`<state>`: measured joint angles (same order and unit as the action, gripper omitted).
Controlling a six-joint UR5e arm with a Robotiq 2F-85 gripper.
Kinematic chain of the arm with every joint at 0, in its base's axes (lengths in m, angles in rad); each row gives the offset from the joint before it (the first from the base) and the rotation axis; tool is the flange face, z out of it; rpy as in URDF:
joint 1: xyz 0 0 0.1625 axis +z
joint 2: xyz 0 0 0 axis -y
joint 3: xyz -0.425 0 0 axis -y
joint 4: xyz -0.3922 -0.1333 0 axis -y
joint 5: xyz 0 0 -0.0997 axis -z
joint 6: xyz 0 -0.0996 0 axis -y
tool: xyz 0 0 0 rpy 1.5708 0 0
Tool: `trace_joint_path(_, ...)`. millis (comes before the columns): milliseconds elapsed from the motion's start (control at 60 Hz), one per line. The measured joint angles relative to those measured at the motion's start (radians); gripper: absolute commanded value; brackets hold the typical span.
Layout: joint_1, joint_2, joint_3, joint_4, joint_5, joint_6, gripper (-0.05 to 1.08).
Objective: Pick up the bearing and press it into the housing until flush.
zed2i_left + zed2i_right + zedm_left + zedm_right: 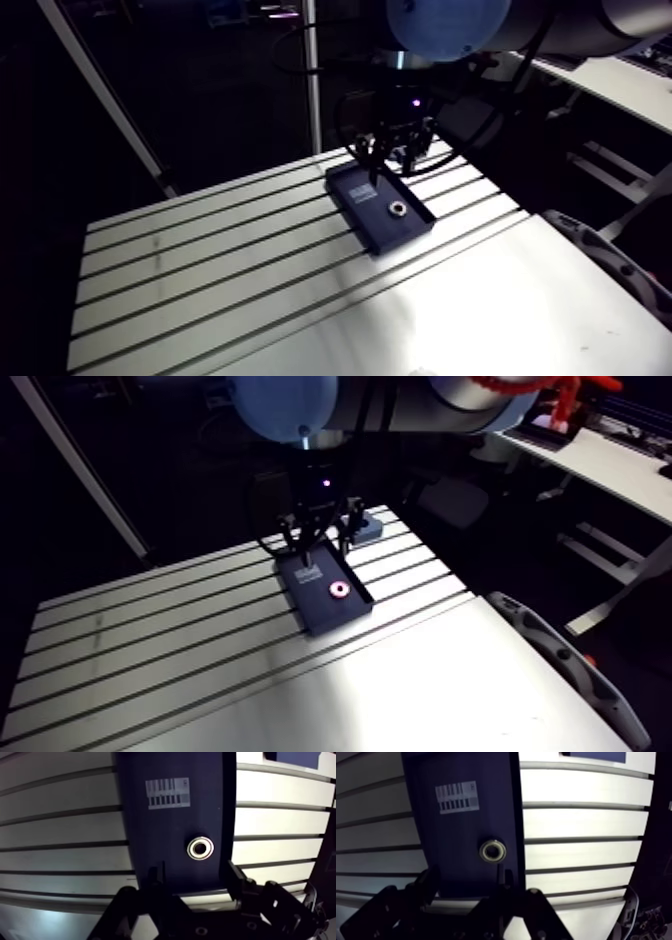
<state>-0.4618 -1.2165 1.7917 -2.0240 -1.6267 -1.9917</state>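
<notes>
Closest to me is the table [200, 290], a wide, shiny metal top. Its front part is smooth and bright. Past that, long dark slots [230, 262] run across it, side by side, one after another, all the way to the back. Farther along, a shallow, dark tray [385, 228] lies on top of the slots, turned a little slantwise to them. A small round bearing [200, 847] lies loose in the tray, near one long edge. It is a shiny metal ring with a dark middle. A white label [167, 793] with little dark bars is stuck on the tray's floor, beyond the bearing. The gripper [196, 874] hangs over the tray. Its two black fingers [156, 877] are spread wide apart and hold nothing. The bearing lies just ahead of the gap between them, not touching either one. Farthest back, near the table's edge, sits the housing, a small blue block [366, 528], apart from the tray.
</notes>
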Motion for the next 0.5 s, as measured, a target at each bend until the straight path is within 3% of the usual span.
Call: trace_joint_path(500,0.0,0.012,0.035,-0.052,-0.005,0.0,0.35)
